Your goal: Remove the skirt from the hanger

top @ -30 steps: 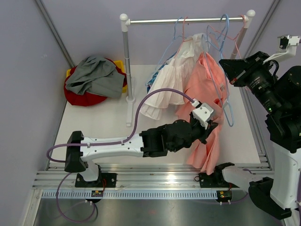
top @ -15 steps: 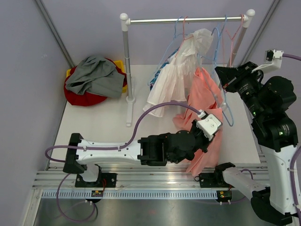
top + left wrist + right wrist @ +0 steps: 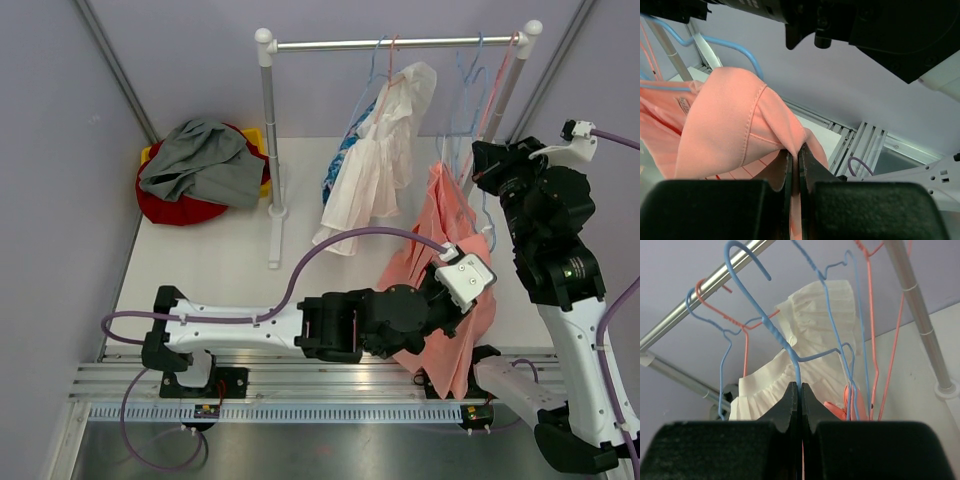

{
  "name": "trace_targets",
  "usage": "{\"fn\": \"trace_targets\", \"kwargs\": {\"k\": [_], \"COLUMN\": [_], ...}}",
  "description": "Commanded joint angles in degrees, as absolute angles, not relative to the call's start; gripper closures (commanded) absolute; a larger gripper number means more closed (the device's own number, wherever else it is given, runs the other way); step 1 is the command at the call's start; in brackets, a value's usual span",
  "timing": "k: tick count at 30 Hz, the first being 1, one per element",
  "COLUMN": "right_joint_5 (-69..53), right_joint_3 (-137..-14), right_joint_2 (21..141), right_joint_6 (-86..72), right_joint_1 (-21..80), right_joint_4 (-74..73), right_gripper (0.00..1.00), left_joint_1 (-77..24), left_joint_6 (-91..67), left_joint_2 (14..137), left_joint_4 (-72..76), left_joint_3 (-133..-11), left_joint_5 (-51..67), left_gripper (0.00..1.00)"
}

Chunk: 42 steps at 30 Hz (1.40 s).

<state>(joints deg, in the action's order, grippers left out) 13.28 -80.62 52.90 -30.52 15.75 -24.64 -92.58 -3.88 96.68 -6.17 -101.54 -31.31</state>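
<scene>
The left gripper [image 3: 794, 156] is pressed together on a fold of the pink skirt [image 3: 730, 125], the cloth pinched flat between its two fingers and bunched up in a hump just above them. In the overhead view this gripper [image 3: 458, 292] sits well below the clothes rail [image 3: 400, 44], toward the near edge of the table [image 3: 220, 260], and the skirt [image 3: 440, 225] stretches from it up toward the rail's right end. There the right gripper [image 3: 800, 389] is closed on the wire of a blue hanger [image 3: 771, 330], gripping it just under the twisted neck; seen from above, that gripper [image 3: 482, 162] hovers below the right end of the rail. The top of the skirt lies close beside the blue wire, but it cannot be told whether it is threaded on it. Left of the skirt, under the middle of the rail, hangs a white dress [image 3: 372, 170]. Just to the left of the rail's left post, a grey cloth [image 3: 200, 160] lies heaped on a red cloth in a yellow basket.
</scene>
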Motion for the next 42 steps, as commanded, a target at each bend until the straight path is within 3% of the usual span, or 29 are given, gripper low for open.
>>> {"fn": "trace_targets", "kwargs": {"k": [1, 7, 15, 24, 28, 35, 42], "right_joint_5": [23.1, 26.4, 27.4, 22.7, 20.8, 10.6, -2.3], "right_joint_3": [-79.6, -78.7, -79.2, -87.7, -91.3, -99.3, -105.6], "right_joint_2": [52.0, 52.3, 55.1, 58.4, 57.7, 55.5, 53.8], "right_joint_6": [-30.9, -32.5, -29.2, -25.9, -27.9, -35.8, -41.4], "right_joint_1": [16.0, 16.0, 16.0, 15.9, 15.9, 15.9, 16.0], "right_joint_4": [-16.8, -15.5, -12.6, -14.3, -18.4, -34.6, -51.8], "right_gripper": [1.0, 1.0, 1.0, 1.0, 1.0, 1.0, 1.0], "left_joint_1": [-94.0, -94.1, -96.9, -99.1, -98.4, -87.4, -73.6], "left_joint_6": [-3.3, -2.5, -1.8, -8.8, -9.3, -10.6, -7.6], "left_joint_2": [97.7, 99.9, 97.3, 87.0, 85.1, 86.6, 94.7], "left_joint_4": [-2.8, -5.7, -5.6, 0.8, 1.2, 1.5, -4.5], "left_joint_3": [-106.7, -110.7, -107.5, -84.1, -79.6, -79.5, -92.4], "left_joint_5": [-28.2, -26.5, -25.9, -29.3, -35.9, -41.1, -40.6], "left_gripper": [1.0, 1.0, 1.0, 1.0, 1.0, 1.0, 1.0]}}
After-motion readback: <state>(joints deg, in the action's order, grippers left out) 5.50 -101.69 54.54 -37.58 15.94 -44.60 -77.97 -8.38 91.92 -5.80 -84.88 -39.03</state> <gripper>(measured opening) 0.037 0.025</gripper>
